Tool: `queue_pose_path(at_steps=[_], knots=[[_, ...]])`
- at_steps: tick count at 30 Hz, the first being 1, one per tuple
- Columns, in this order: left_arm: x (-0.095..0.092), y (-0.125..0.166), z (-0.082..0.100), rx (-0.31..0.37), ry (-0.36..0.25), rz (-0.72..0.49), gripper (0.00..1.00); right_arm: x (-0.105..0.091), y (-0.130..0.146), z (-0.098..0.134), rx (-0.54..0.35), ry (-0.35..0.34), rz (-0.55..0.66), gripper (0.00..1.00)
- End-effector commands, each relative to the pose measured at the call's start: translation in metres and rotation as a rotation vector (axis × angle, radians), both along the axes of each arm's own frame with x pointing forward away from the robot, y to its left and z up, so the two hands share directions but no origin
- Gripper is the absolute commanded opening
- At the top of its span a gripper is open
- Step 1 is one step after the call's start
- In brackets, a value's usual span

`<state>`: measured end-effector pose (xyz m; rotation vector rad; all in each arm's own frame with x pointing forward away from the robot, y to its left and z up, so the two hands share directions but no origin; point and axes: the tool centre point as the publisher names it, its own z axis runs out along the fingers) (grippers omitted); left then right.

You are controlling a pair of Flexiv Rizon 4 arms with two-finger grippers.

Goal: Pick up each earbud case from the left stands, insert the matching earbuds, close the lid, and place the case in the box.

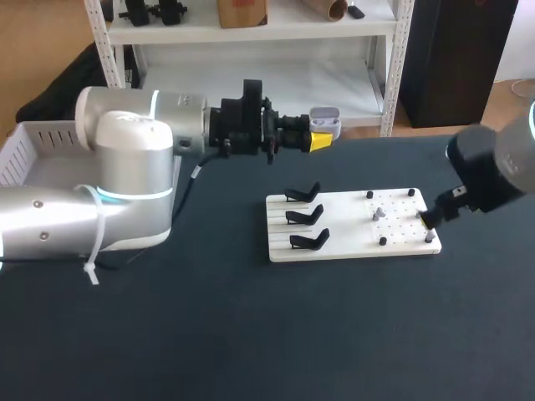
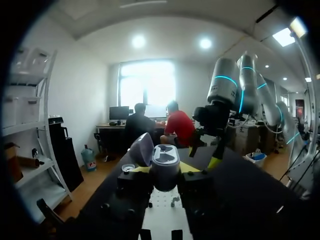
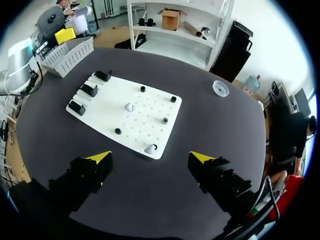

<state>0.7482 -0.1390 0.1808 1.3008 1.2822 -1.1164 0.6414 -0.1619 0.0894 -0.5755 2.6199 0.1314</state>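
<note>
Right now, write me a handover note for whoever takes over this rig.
Left pincer: shut on the earbud case, lid open, held off the table.
Right pincer: open, empty, over the white board's edge near one earbud.
Second earbud lies mid-board.
All three black stands are empty.
Basket at table's left.
Done: case picked up.
To do: insert both earbuds, close lid, place case in basket.
</note>
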Motion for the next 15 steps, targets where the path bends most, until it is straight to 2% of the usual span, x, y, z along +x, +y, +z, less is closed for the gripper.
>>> queue_pose_path(at_steps=[1,7,9,10,12,15], knots=[[-0.021,0.0,0.013,0.024,0.019,0.064,0.0,-0.001,-0.001,-0.004,-0.119,-0.036,-0.078,1.0],[-0.03,-0.002,0.008,0.01,0.061,0.081,0.0,-0.003,-0.003,-0.008,-0.171,0.02,-0.072,1.0],[-0.031,0.001,0.003,-0.005,0.073,0.105,0.0,-0.003,-0.003,-0.012,-0.169,0.035,-0.068,0.59],[-0.031,0.001,0.003,-0.005,0.073,0.105,0.0,-0.003,-0.002,-0.014,-0.176,0.042,-0.064,0.42],[-0.031,0.001,0.003,-0.005,0.073,0.105,0.0,-0.004,0.0,-0.018,-0.192,0.045,-0.048,0.31],[-0.031,0.001,0.003,-0.005,0.073,0.105,0.0,-0.008,0.002,-0.024,-0.21,0.058,-0.018,0.25]])
